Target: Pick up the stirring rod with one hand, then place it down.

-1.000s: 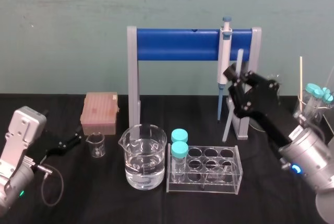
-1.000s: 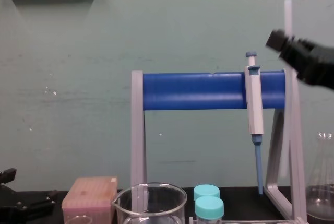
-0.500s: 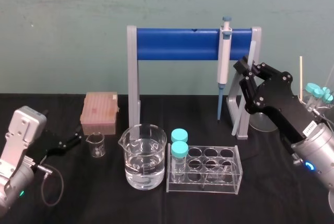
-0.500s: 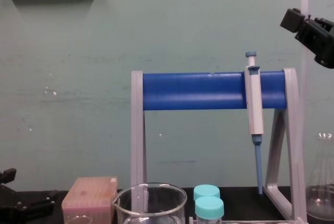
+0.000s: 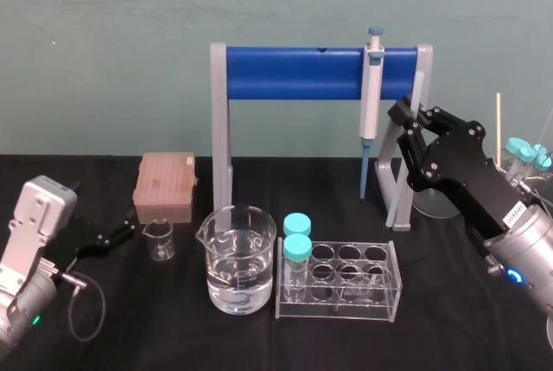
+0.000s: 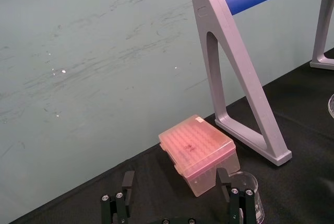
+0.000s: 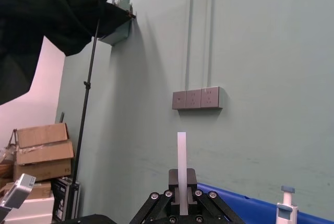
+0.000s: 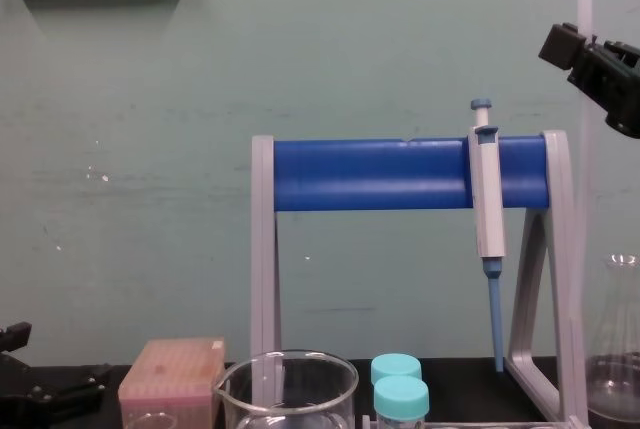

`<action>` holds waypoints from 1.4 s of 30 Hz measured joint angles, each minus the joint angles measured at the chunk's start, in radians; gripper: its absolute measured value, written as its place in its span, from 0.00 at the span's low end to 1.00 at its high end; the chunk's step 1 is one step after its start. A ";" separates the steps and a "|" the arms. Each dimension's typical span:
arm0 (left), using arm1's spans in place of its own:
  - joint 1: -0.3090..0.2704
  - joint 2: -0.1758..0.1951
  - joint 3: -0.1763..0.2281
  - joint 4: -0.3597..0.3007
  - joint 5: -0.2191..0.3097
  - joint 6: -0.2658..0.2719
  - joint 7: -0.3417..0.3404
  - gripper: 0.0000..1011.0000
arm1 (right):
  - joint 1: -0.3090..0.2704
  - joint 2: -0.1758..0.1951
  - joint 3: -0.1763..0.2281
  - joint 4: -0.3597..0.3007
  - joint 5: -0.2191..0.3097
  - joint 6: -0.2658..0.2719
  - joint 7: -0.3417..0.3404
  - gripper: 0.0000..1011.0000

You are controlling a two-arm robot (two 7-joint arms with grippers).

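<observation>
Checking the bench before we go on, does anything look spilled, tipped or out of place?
Nothing stands out. The right gripper holds the stirring rod upright beside the right leg of the stand; the left gripper lies open at the table's left. No spills; beaker, tubes and pipette sit straight.

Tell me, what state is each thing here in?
Stirring rod: upright, gripped.
Right pincer: shut on it, raised.
Left pincer: open, idle, low at left.
Pipette: hanging on the stand.
Large beaker: partly filled, clear liquid.
Two tubes: capped, standing in rack.
Pink box: closed.
</observation>
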 joint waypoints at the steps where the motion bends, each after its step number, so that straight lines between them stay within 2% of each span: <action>1: 0.000 0.000 0.000 0.000 0.000 0.000 0.000 0.99 | 0.001 0.000 0.000 0.001 0.000 0.000 0.000 0.07; 42: 0.000 0.000 0.000 0.000 0.000 0.000 0.000 0.99 | 0.016 0.002 -0.023 0.023 -0.012 0.013 0.003 0.07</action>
